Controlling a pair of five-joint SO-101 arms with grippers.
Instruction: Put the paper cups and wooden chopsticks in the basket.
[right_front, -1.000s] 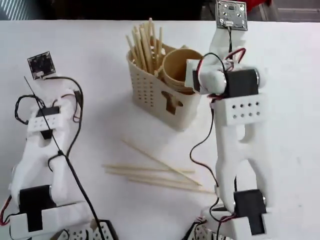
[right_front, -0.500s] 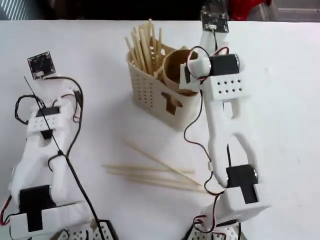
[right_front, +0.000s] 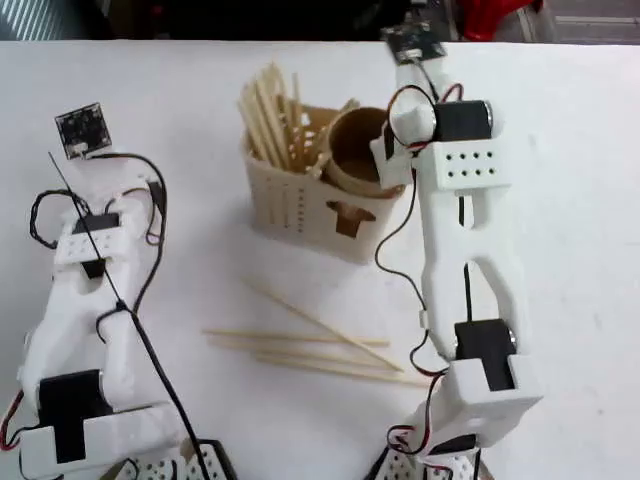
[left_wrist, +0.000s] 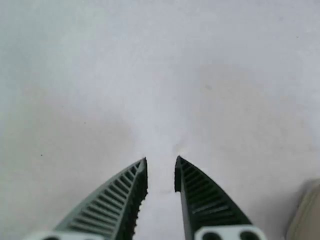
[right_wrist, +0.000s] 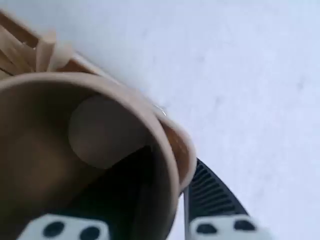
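Observation:
The cream perforated basket (right_front: 300, 205) stands mid-table with a bundle of wooden chopsticks (right_front: 272, 115) upright in it. A brown paper cup (right_front: 358, 152) sits in its right end. My right gripper (right_front: 384, 150) is shut on that cup's rim. In the right wrist view one finger is inside the cup (right_wrist: 90, 130) and the other finger (right_wrist: 212, 197) is outside; the right gripper (right_wrist: 167, 192) spans the wall. Several loose chopsticks (right_front: 310, 345) lie on the table in front of the basket. My left gripper (left_wrist: 160, 175) hangs slightly open over bare table at the left.
The left arm (right_front: 85, 300) lies along the left side with black cables looped over it. The right arm (right_front: 465, 260) runs from the front edge up to the basket. A second cup rim (right_wrist: 182, 145) appears nested under the held cup.
The right arm swung left and straightened, its wrist now over the basket's right end. The basket slid a little left and turned. The left arm stayed still.

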